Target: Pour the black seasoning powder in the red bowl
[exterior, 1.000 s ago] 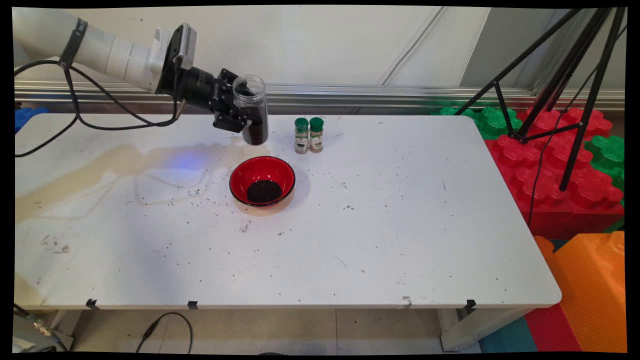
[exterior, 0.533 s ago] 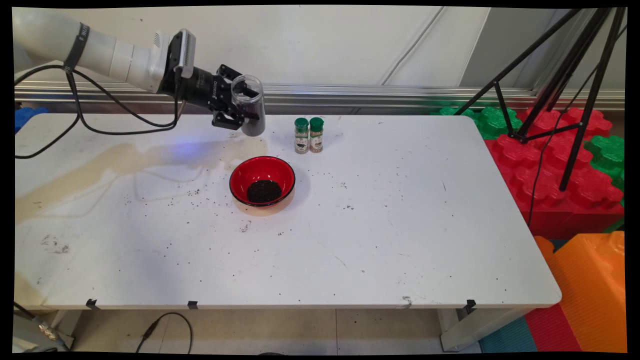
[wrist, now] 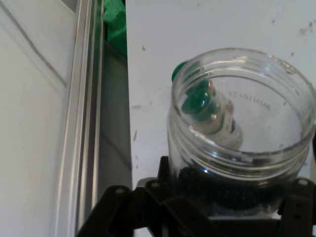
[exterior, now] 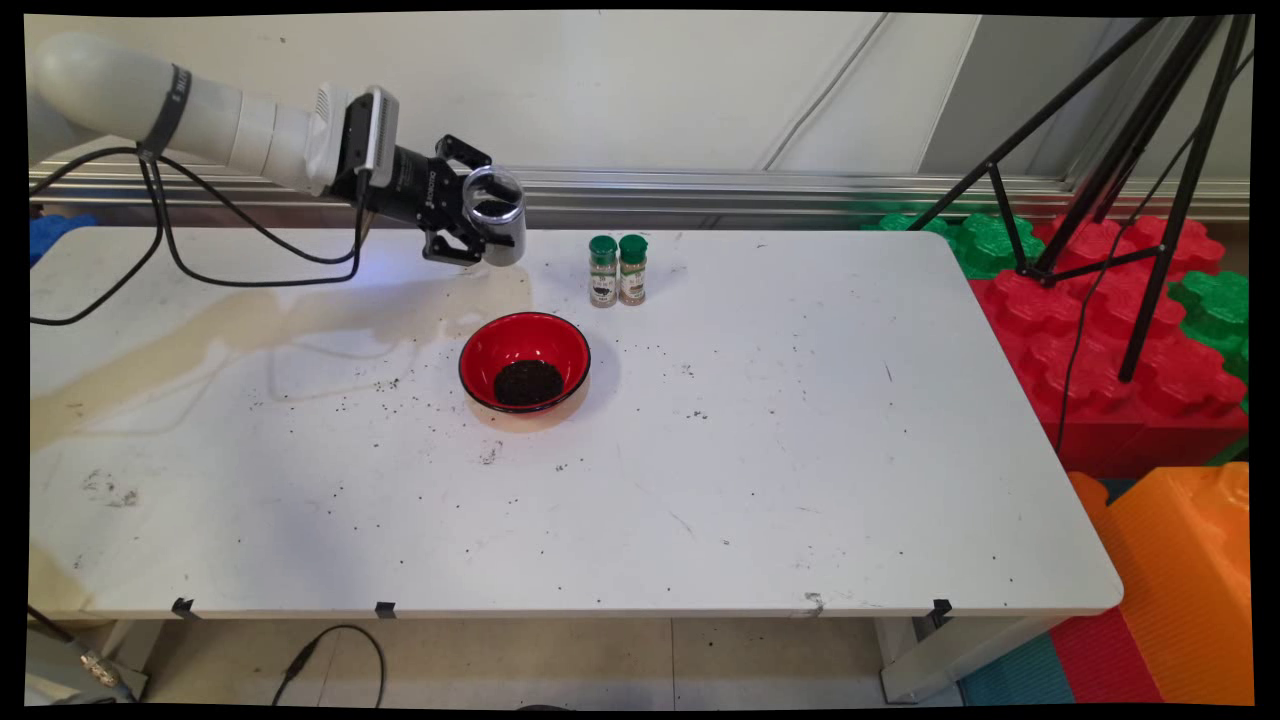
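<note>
Clear plastic jar (exterior: pixel 497 215) holding dark grains is clamped in the black two-finger gripper (exterior: pixel 470 222), tilted above the white table (exterior: pixel 800 450) behind the red bowl (exterior: pixel 524 362); level, steady carriage is judged best.

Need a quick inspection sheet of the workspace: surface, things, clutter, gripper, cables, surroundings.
Surface: white table, tan shadow of the arm at left, dark crumbs scattered around the bowl.
Things: red bowl holding a dark heap; clear open jar with dark grains inside, tilted and held off the table behind the bowl.
Clutter: two green-capped spice bottles side by side, right of the jar.
Gripper: gripper shut on the jar's side.
Cables: black cables hang from the arm; another cable lies on the floor.
Surroundings: wall behind, black tripod, red, green and orange foam blocks at right.
</note>
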Controlling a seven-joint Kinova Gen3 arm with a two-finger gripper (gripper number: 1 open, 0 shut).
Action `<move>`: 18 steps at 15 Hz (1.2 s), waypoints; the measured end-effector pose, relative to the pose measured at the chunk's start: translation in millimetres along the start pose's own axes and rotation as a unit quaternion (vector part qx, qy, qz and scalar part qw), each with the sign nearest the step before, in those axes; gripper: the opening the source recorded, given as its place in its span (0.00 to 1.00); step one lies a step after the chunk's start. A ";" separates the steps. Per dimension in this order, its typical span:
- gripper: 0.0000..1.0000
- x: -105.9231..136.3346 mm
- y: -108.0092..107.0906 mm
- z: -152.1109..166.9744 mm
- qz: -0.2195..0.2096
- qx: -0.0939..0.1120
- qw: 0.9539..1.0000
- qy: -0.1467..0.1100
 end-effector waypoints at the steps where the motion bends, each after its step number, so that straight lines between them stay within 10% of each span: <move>1: 0.00 -1.2 1.1 0.8 0.012 0.003 1.000 -0.004; 9: 0.00 -2.7 12.3 7.3 0.116 0.022 0.992 -0.035; 18: 0.00 2.3 24.7 9.1 0.236 0.035 0.969 -0.055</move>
